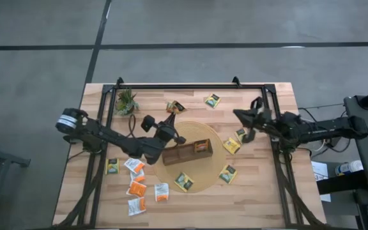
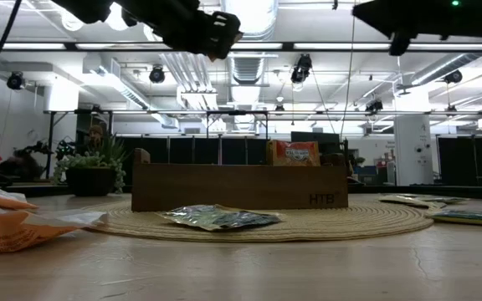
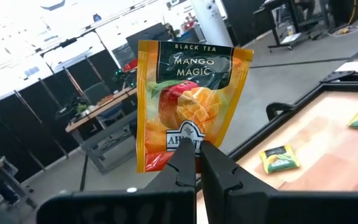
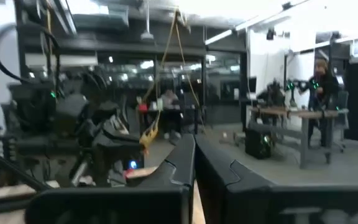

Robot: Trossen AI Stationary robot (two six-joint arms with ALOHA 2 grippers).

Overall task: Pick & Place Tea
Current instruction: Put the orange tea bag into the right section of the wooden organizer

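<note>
My left gripper (image 3: 196,163) is shut on one tea sachet (image 3: 188,99), orange-yellow with a dark green top band, held in the air near the wooden tray (image 1: 187,153). The same gripper (image 1: 176,135) shows in the high view over the round woven mat (image 1: 203,182). An orange sachet (image 2: 291,153) stands in the tray. More sachets lie flat on the table at the left (image 1: 137,188), on the mat (image 1: 184,182) and near the far edge (image 1: 211,99). My right gripper (image 1: 245,119) hovers shut and empty above the table's right side. My left gripper pinches the sachet near its bottom right corner between its two fingertips. The fingers lie about level. The sachet stands up from the fingertips, slightly tilted, printed face toward the wrist camera, lifted clear of the table and tray.
A small potted plant (image 1: 126,102) stands at the far left. A black frame (image 1: 190,85) runs along the table's far edge and both sides. Two sachets (image 1: 232,145) lie between the tray and the right arm. The room beyond holds benches and equipment.
</note>
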